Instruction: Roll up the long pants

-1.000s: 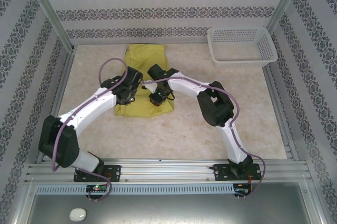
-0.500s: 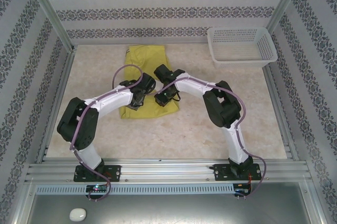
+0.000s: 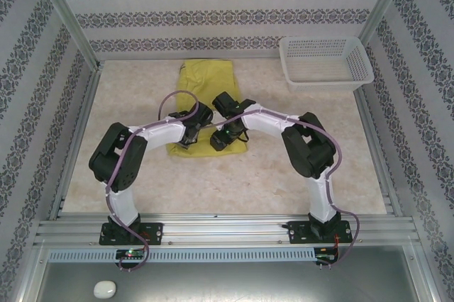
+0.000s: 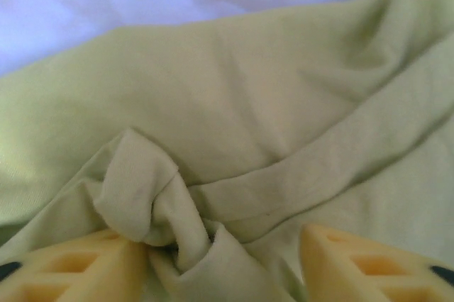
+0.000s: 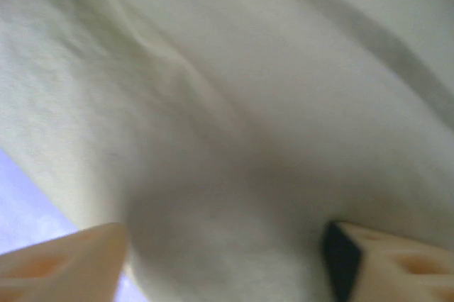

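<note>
Long pants on table, left of centre, running near to far. Basket far right, well apart. Left gripper and right gripper side by side on pants' near end.

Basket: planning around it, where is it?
In the top view the white basket sits at the far right corner of the table, apart from the long pants.

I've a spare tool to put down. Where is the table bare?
Bare table lies between the long pants and the left rail, in front of the basket, and along the near rail. Crowded: the left end effector and right end effector over the pants' near edge.
</note>
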